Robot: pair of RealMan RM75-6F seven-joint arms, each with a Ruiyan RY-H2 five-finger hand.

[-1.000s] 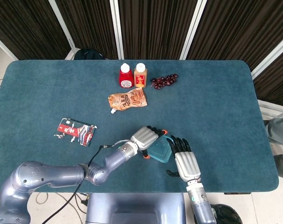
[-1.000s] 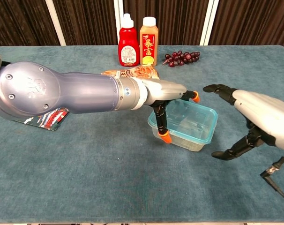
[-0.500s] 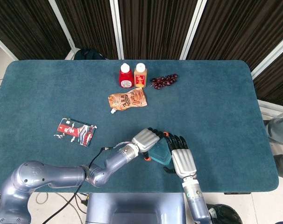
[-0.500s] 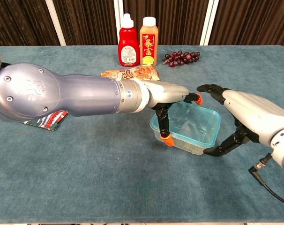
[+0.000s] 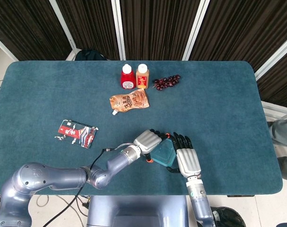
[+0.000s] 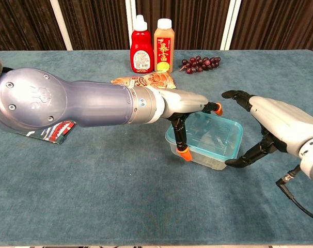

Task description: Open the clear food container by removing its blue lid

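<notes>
two robot hands flank a clear food container near the front edge of the worktop

from the head view the clear food container (image 6: 205, 141) and its blue lid (image 5: 164, 153) are partly hidden under both hands; most of the lid shows. the chest view shows the lid on the tub. the left robot hand (image 6: 185, 106) reaches across the near-left corner, one orange-tipped finger (image 6: 183, 153) down against the tub wall and another over the far rim, so it grips the container. the right robot hand (image 6: 267, 126) sits just beside the right end with fingers spread and holding nothing; whether its lower fingertip touches the tub is hard to tell. its arm is cut off at the frame edge.
</notes>
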